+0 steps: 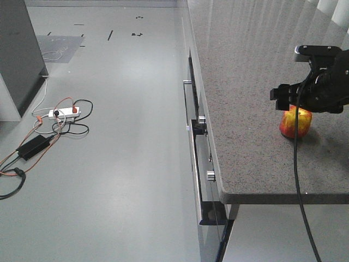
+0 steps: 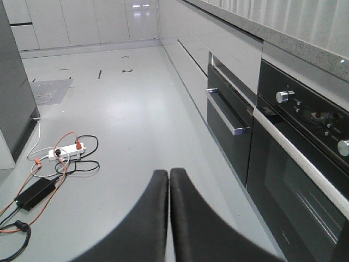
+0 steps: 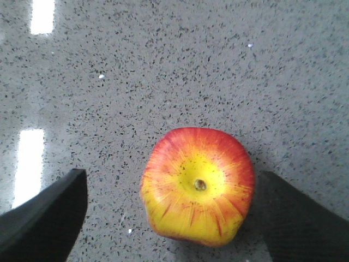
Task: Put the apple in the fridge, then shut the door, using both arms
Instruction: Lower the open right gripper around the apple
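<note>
The bench (image 1: 256,76) is speckled grey stone, glossy enough to carry pale window reflections. The apple (image 3: 197,185) sits on it stem-end up, red with a yellow centre, below the right jaws. These jaws stand open, one dark finger (image 3: 46,218) on each side, still above the fruit. On one side bare stone shows between finger and apple. On the other side shadow hides the gap.

The left jaws are closed, fingers (image 2: 147,224) pressed together with nothing between them. They hang over a smooth grey floor (image 2: 136,114). Ahead of their tips and off to one side lie a white power strip (image 2: 65,152), looping orange and black cables and a black power brick (image 2: 34,194). On the other side the bench front holds black built-in ovens (image 2: 294,147) with steel handles and knobs. Pale cupboards (image 2: 82,19) close off the far end of the room.

A tall dark grey block (image 1: 19,54) stands beyond the cables, cut off by the frame edge, and no door can be made out on it. The right arm (image 1: 327,82) is cropped too — only its black wrist shows above the apple.
</note>
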Robot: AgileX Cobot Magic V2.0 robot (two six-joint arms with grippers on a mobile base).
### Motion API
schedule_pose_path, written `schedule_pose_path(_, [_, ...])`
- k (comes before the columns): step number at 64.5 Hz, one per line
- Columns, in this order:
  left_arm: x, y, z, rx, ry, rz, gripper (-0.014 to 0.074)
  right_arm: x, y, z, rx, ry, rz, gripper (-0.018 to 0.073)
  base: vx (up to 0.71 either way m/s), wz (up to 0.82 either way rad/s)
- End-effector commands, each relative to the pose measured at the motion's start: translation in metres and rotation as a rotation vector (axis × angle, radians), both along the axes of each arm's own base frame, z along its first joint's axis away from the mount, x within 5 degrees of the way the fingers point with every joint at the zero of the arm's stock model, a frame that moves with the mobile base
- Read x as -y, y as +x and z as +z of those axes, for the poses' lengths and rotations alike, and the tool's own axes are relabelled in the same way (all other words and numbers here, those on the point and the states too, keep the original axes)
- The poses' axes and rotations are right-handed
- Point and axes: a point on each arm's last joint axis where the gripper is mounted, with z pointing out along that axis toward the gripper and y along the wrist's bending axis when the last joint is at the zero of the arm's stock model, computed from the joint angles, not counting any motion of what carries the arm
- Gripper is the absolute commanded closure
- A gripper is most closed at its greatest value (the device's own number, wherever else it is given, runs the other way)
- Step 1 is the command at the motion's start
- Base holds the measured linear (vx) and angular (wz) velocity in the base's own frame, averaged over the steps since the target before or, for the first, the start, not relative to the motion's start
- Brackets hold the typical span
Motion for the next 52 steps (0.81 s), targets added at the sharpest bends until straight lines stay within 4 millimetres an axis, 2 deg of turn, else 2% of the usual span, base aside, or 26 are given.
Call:
schedule_pose_path(1, [0.0, 0.001, 0.001, 0.065, -0.019, 0.0, 0.0601, 0.004, 0.002, 0.029, 0.129, -0.005, -0.016, -0.0034, 0.0, 0.0])
schedule_pose_path(27, [0.0, 0.001, 0.001, 0.065, -0.019, 0.0, 0.0601, 0.005, 0.008, 0.012, 0.09, -0.015, -0.023, -0.0034, 0.0, 0.0])
schedule_pose_path(42, [0.0, 0.001, 0.001, 0.065, -0.019, 0.0, 0.0601, 0.019, 0.012, -0.001, 0.059, 0.015, -0.091, -0.0034, 0.0, 0.0])
schedule_pose_path(52, [0.0, 0.001, 0.001, 0.065, -0.019, 0.0, 0.0601, 0.021, 0.014, -0.003, 0.069, 0.005, -0.083, -0.0033, 0.0, 0.0])
